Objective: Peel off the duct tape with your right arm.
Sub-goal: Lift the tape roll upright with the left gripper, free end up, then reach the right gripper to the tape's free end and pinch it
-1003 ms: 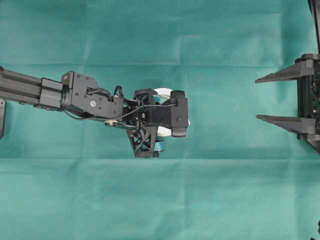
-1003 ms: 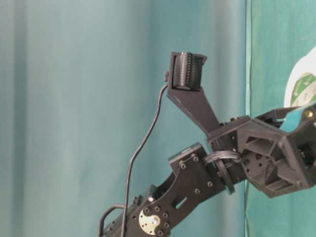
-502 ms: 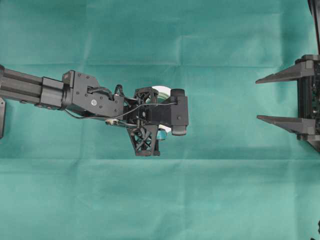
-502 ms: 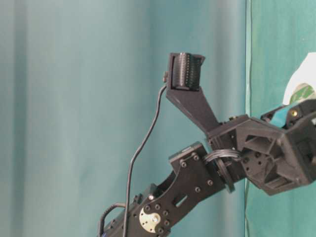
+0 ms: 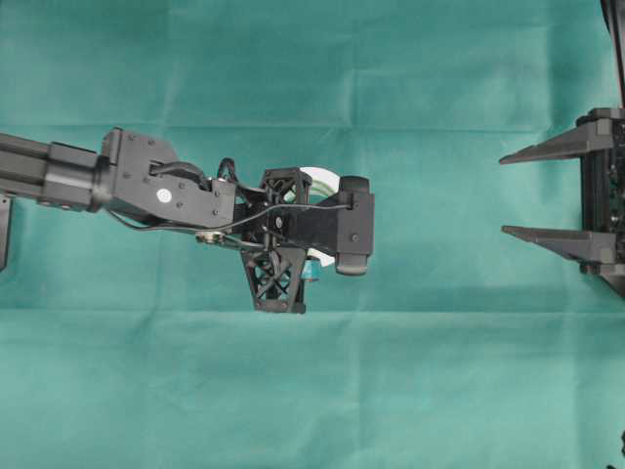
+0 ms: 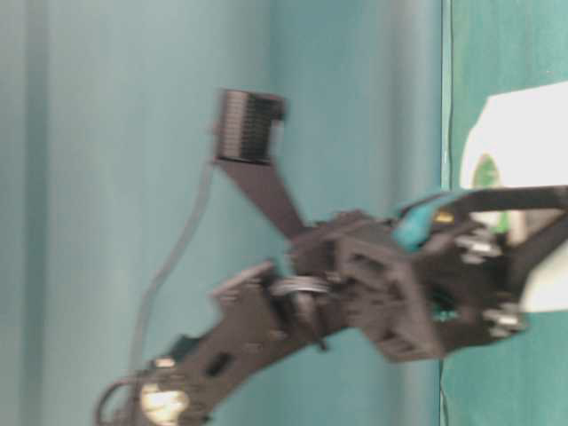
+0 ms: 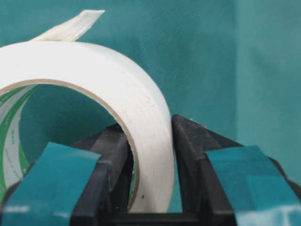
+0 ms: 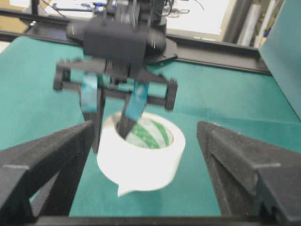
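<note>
Tape first: from overhead, the left gripper (image 5: pixel 311 256) almost hides the duct tape (image 5: pixel 318 178), while the right gripper (image 5: pixel 532 193) waits well apart, fingers spread; the left wrist view shows its teal-padded fingers (image 7: pixel 70 165) pinching the roll's wall, one inside the core; the right wrist view finds the loose tab (image 8: pixel 126 189) facing the open pincer, likely a light, stiff roll, best taken there.

A robotics lab bench: a teal cloth (image 5: pixel 410 391) covers the table and a matching teal backdrop (image 6: pixel 133 133) hangs behind it. The right wrist view shows a black metal frame rail (image 8: pixel 211 52) edging the table, with blurred cables and equipment (image 8: pixel 94 5) beyond.
</note>
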You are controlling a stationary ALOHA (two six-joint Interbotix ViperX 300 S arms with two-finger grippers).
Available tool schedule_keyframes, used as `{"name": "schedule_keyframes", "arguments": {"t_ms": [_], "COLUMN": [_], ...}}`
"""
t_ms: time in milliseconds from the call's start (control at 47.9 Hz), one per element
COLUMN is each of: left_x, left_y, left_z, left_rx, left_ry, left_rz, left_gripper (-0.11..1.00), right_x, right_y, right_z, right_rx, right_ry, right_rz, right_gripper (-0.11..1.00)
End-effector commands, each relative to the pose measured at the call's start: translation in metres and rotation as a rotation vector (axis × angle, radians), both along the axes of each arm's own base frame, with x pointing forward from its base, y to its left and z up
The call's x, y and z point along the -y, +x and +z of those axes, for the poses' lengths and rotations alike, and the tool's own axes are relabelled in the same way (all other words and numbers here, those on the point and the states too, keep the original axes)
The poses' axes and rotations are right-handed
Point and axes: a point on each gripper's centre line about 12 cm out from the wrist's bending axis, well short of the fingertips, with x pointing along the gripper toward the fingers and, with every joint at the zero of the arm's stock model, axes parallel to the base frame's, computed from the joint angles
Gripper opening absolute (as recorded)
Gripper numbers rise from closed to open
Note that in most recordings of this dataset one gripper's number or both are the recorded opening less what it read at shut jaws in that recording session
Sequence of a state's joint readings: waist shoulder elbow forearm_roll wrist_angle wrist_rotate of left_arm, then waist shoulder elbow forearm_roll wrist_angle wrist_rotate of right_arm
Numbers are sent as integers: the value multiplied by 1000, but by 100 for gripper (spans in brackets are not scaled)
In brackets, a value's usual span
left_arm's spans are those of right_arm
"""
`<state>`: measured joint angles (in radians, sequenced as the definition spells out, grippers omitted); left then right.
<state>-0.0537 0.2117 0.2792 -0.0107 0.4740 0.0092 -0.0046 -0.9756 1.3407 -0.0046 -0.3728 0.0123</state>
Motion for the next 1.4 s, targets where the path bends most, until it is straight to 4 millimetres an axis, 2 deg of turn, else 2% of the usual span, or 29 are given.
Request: {"name": "schedule_keyframes", "arguments": {"t_ms": [0, 209, 460, 1087, 1379], "left_x": [0, 0, 0, -9, -9], "left_y": [4, 2, 5, 6, 6], "left_z": [52, 91, 114, 108, 110], "left_rx": [90, 95, 92, 69, 71], "left_ry": [-3, 2, 25, 34, 34], "left_rz": [-2, -9, -40, -30, -30], "left_gripper": [22, 22, 22, 22, 22], "right_x": [0, 0, 0, 1, 4], "right_y": [1, 2, 12, 80, 96], "right_z": [4, 4, 0, -8, -9], "right_rx": [17, 11, -9, -130, -100], "right_ry": [-2, 0, 9, 47, 79], "right_rz": [-1, -1, -1, -8, -31], "right_gripper": [86, 86, 86, 86, 85]}}
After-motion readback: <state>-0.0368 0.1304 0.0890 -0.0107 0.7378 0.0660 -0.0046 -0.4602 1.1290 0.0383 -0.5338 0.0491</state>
